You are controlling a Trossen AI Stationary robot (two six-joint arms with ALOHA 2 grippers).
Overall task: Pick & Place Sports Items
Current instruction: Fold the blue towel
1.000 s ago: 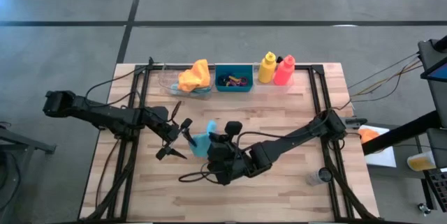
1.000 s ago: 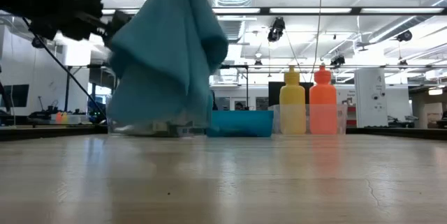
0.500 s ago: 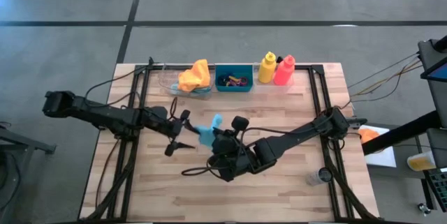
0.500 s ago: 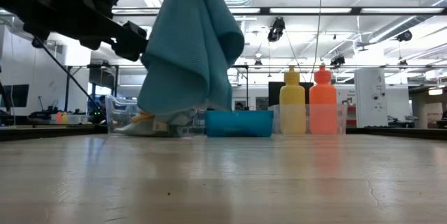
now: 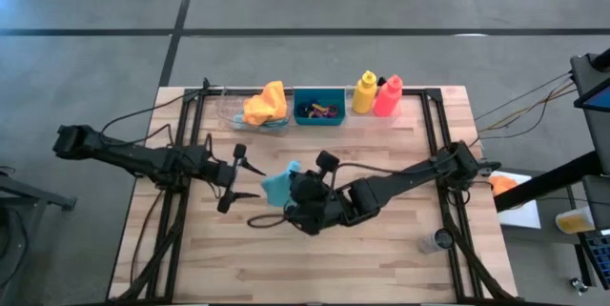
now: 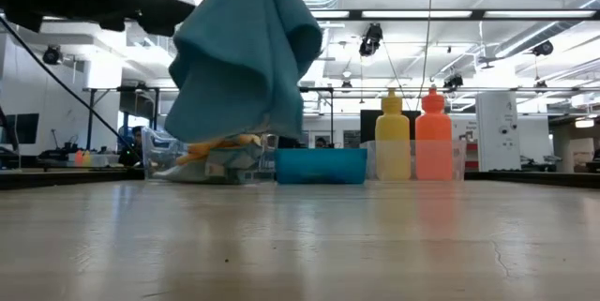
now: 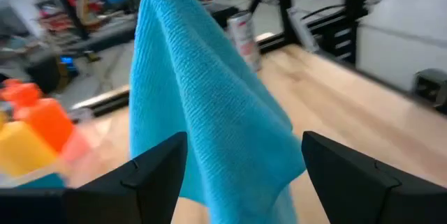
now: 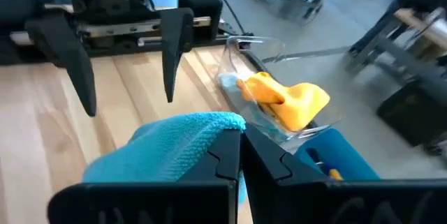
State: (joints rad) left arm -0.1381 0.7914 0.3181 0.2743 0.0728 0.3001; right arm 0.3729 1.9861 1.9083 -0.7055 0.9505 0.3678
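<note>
The right gripper [image 5: 291,189] has its two fingers [image 8: 262,165] pressed together on the top edge of a teal cloth [image 6: 246,57], pinching a fold of it above the middle of the table [image 5: 400,249]. From that pinch the cloth hangs free: in the low view its long axis runs up and down, narrow at the held top and widening into loose folds below, and its lower hem ends clear of the tabletop.

Just beside it, the left gripper [image 5: 233,174] faces the cloth with its fingers [image 7: 157,168] spread well apart, one on each side of the drape in its own wrist view. They are not closed on the fabric, and whether either one brushes it cannot be told. In the high view this gripper stands to the left of the cloth, with its arm reaching in from the table's left edge.

Farther out, along the far edge of the table, a clear plastic tray [image 5: 229,113] holds an orange cloth [image 5: 265,105] bunched in a heap. Next to it stands a teal bin [image 5: 318,118] with small rings [image 5: 320,110] inside, purple among them. Beyond the bin a yellow bottle [image 5: 364,92] and a pink-red bottle [image 5: 387,96] stand upright, side by side, touching or nearly so.
</note>
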